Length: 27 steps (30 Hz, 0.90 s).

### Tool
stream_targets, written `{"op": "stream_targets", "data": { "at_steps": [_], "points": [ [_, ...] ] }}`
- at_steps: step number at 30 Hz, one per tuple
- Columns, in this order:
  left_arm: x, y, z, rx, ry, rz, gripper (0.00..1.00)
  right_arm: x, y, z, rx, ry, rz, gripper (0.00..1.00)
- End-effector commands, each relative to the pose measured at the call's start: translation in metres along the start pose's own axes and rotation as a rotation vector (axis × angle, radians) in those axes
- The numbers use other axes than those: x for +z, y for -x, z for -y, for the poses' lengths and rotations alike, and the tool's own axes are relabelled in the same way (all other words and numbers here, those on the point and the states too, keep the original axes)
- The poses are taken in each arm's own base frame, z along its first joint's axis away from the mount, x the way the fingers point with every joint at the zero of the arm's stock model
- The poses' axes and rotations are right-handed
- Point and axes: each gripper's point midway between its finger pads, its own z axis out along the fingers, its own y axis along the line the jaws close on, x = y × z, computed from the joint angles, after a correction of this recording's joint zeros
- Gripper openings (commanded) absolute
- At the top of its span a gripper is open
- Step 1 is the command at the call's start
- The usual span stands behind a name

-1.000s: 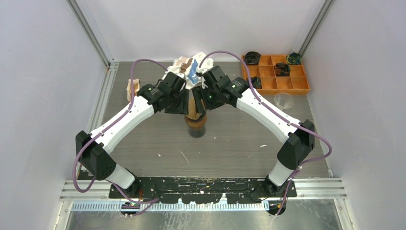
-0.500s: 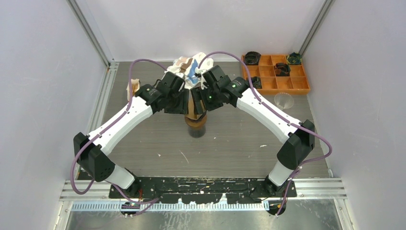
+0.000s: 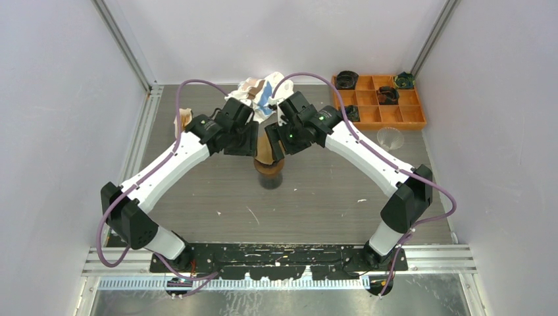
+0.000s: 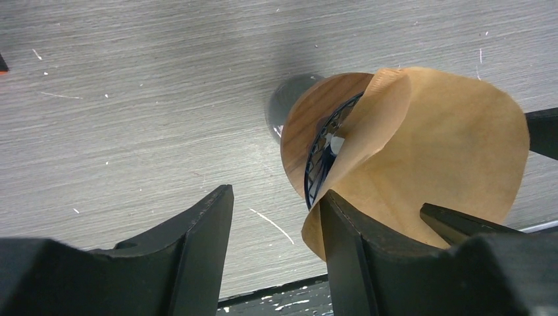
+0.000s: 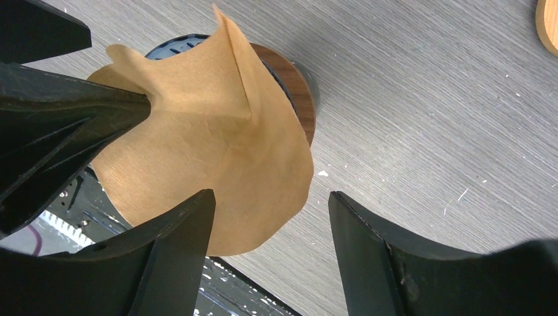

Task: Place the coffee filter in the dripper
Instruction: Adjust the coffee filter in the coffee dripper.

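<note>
gaping l jaws & r jaws, a finger each against filter (image 4: 428, 145) atop dripper (image 4: 309, 125)

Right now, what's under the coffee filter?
The dripper: its wooden collar and some black ribs peek out beside the coffee filter. The rest of its cone is covered by the paper.

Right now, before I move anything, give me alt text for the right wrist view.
A brown paper coffee filter leans half unfolded over the dripper on the grey table. The right gripper stands open below it; the left gripper meets its left edge.
</note>
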Motion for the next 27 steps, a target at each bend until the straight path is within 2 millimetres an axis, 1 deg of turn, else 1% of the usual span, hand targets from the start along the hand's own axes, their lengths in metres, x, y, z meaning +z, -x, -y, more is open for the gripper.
{"op": "stream_targets", "data": {
  "at_steps": [1, 3, 5, 10, 14, 17, 21, 27],
  "points": [
    [-0.011, 0.022, 0.002, -0.004, -0.012, 0.061, 0.54, -0.008, 0.014, 0.000, -0.027, 0.000, 0.048, 0.70],
    [-0.014, 0.025, 0.007, -0.011, -0.044, 0.073, 0.61, -0.007, 0.014, -0.001, -0.026, 0.005, 0.048, 0.70],
    [-0.017, 0.027, 0.012, -0.017, -0.070, 0.079, 0.66, -0.007, 0.015, -0.002, -0.025, 0.006, 0.051, 0.70],
    [-0.023, 0.028, 0.020, -0.027, -0.127, 0.088, 0.74, -0.008, 0.016, -0.002, -0.018, 0.011, 0.059, 0.70],
    [-0.021, 0.032, 0.026, -0.031, -0.159, 0.098, 0.79, -0.007, 0.016, -0.005, -0.015, 0.025, 0.057, 0.70],
    [-0.016, 0.035, 0.025, -0.038, -0.160, 0.097, 0.81, -0.007, 0.017, -0.007, -0.012, 0.033, 0.061, 0.70],
    [-0.003, 0.042, 0.021, -0.054, -0.143, 0.106, 0.80, -0.008, 0.017, -0.009, -0.006, 0.043, 0.065, 0.70],
    [0.012, 0.047, 0.019, -0.062, -0.126, 0.110, 0.80, -0.009, 0.015, -0.010, -0.010, 0.055, 0.064, 0.70]
  ]
}}
